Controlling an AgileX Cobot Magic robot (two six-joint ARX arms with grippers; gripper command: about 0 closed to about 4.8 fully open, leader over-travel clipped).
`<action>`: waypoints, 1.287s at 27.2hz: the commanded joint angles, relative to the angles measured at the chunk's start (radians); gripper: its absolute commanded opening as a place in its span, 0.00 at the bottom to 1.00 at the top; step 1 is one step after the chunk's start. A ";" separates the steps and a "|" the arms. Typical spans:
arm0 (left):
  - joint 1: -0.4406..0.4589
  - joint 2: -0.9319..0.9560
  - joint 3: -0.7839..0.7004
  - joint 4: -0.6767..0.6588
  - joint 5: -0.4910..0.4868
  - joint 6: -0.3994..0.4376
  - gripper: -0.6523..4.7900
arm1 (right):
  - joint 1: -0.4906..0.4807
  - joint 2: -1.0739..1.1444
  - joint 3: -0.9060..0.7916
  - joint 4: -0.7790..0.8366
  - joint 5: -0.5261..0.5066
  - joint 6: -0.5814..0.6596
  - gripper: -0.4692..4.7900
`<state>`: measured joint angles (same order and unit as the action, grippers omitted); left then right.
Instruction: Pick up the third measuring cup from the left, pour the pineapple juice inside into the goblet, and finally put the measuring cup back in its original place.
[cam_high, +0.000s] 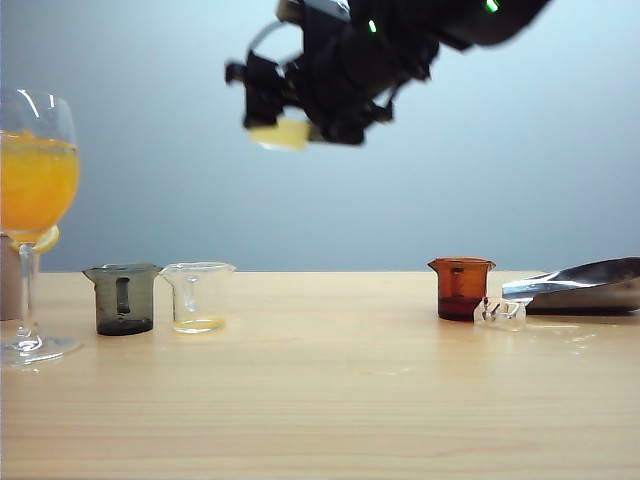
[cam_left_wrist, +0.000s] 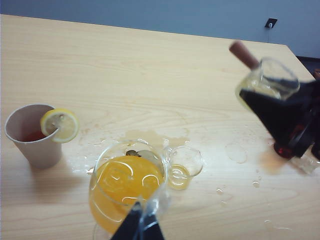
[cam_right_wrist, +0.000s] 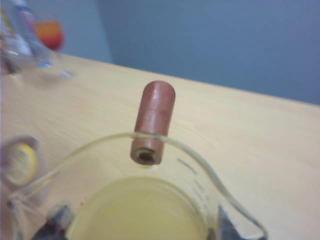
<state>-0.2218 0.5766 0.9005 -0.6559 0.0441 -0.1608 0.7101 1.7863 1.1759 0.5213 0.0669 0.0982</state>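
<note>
My right gripper (cam_high: 292, 122) hangs high above the table, shut on the third measuring cup (cam_high: 283, 133), a clear beaker. The right wrist view shows pale yellow pineapple juice (cam_right_wrist: 135, 210) filling its bottom, my right gripper (cam_right_wrist: 140, 227) with a finger (cam_right_wrist: 225, 227) on either side, and a reddish-brown stub (cam_right_wrist: 152, 122) at the rim. The left wrist view catches this cup (cam_left_wrist: 267, 80) tilted in the air. The goblet (cam_high: 35, 180) stands at the far left, full of orange drink. My left gripper (cam_left_wrist: 142, 227) hovers over the goblet (cam_left_wrist: 125, 182), fingers together.
On the table stand a smoky grey cup (cam_high: 123, 298), a clear cup (cam_high: 198, 296) with a little yellow liquid, then a gap, then an amber cup (cam_high: 461, 288). A metal scoop (cam_high: 580, 285) lies at the right. A paper cup with lemon (cam_left_wrist: 35, 135) stands beside the goblet. Spilled drops wet the wood.
</note>
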 joint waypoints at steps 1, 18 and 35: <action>0.000 -0.002 0.006 -0.012 0.005 -0.009 0.11 | 0.021 -0.008 0.077 -0.023 -0.048 -0.050 0.08; 0.000 0.005 0.006 -0.061 0.024 -0.012 0.11 | 0.098 0.148 0.371 -0.078 -0.185 -0.156 0.08; 0.000 0.005 0.006 -0.061 0.043 -0.016 0.11 | 0.121 0.181 0.388 -0.095 -0.271 -0.211 0.08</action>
<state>-0.2218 0.5823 0.9005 -0.7223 0.0803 -0.1749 0.8299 1.9755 1.5543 0.4011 -0.1955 -0.1108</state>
